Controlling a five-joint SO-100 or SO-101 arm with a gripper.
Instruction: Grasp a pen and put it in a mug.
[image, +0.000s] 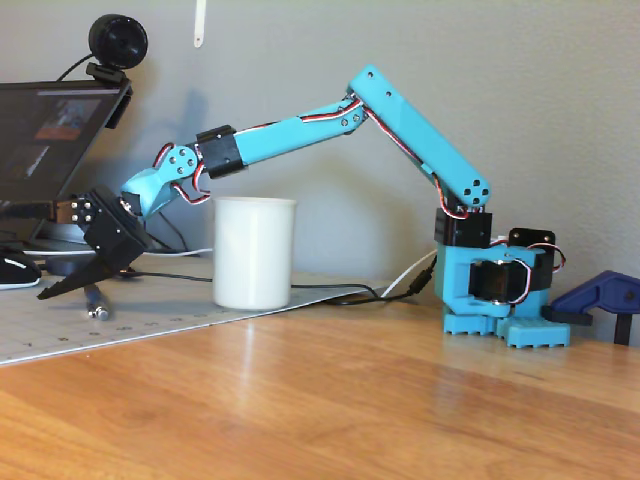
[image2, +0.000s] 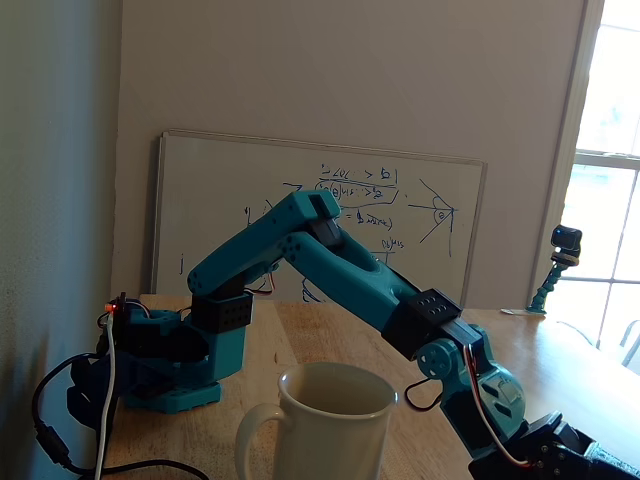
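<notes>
- A wooden table (image: 400, 400) stands against a grey wall; a pale gridded mat (image: 60, 320) covers its left part in a fixed view, with a laptop screen (image: 50, 130) and a webcam (image: 118, 42) behind.
- The same fixed view shows the blue arm (image: 300, 130) reaching leftward from its base (image: 495, 290), over the mug (image: 254, 252), to the gripper (image: 60, 290), which is lowered close to the mat.
- Only this view shows the pen (image: 95, 298); it lies on the mat left of the mug, just beneath the black fingers (image: 80, 283), which cover part of it.
- The fingers appear apart, one pointing down-left, one nearly level behind; contact with the pen cannot be told.
- The other fixed view shows a handle on the mug (image2: 335, 420), the mug's open interior, a whiteboard (image2: 320, 215) against the wall and a window (image2: 610, 200).
- There the gripper is cut off at the lower right corner, and the pen is out of frame.
</notes>
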